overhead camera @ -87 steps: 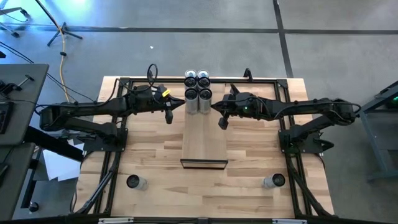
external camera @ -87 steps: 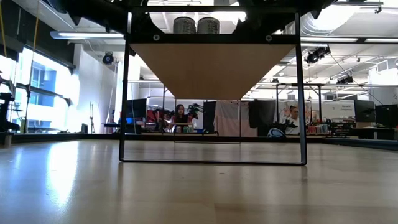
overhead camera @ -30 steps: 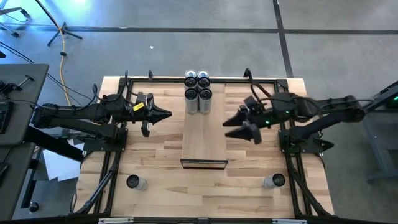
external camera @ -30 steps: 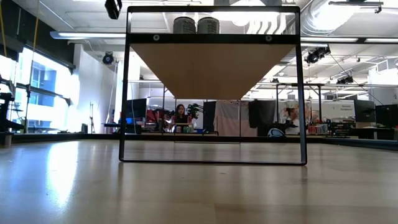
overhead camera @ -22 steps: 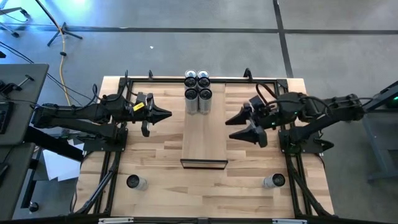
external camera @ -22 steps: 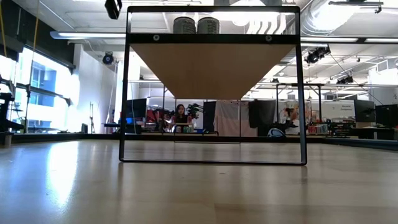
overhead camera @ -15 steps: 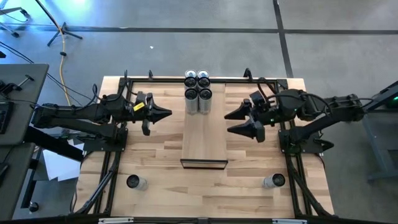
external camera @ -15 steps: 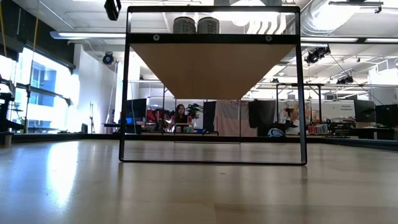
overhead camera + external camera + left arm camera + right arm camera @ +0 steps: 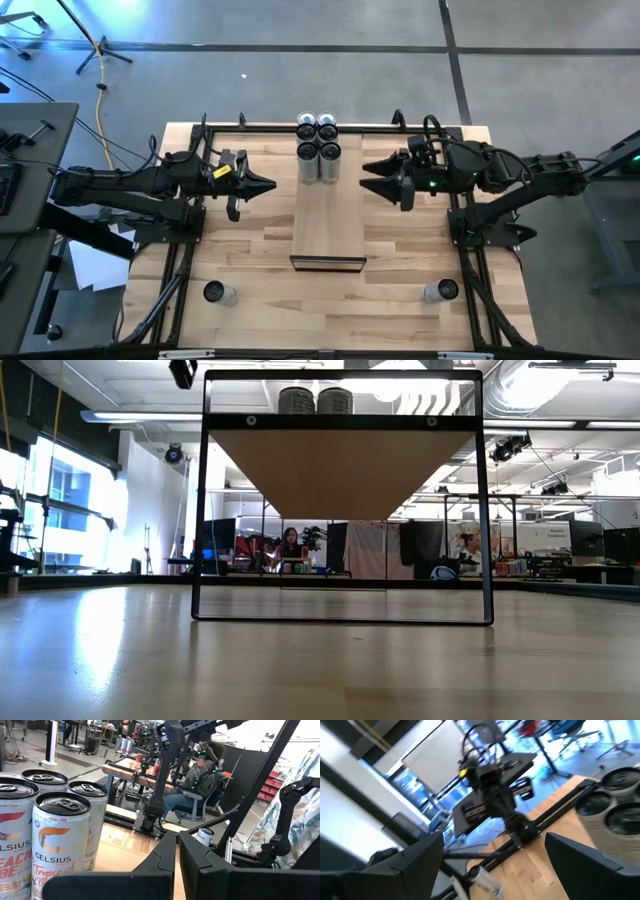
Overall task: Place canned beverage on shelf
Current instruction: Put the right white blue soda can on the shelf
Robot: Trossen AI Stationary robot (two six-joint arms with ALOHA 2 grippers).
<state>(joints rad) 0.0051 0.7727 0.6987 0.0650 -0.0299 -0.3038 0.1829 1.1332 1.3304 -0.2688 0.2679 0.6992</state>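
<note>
The wooden table (image 9: 250, 250) sits in an open workshop with a grey floor, and the shelf (image 9: 328, 222) runs down its middle. Six cans (image 9: 318, 150) stand in a tight block at the far end of that shelf, upright and touching; my left wrist view shows their printed sides close by.

What has changed over the last few seconds: both arms have backed away from the cans. My right gripper (image 9: 385, 180) was close against the cluster, swung out and toward the near side, and has now come back up level with the cans, just beside the shelf's right edge, fingers spread wide and holding nothing. My left gripper (image 9: 262, 184) drew off to the left and has sat there since, fingers pressed together, empty, well apart from the shelf.

I read that as one placement finished and the arms between jobs. Two more cans wait near the table's front edge: one at the left (image 9: 215, 293), one standing at the right (image 9: 439, 291). With the right jaws already open, I'd judge the right-hand can the likely next pick, though the gripper is pointed at the shelf, not at it.
</note>
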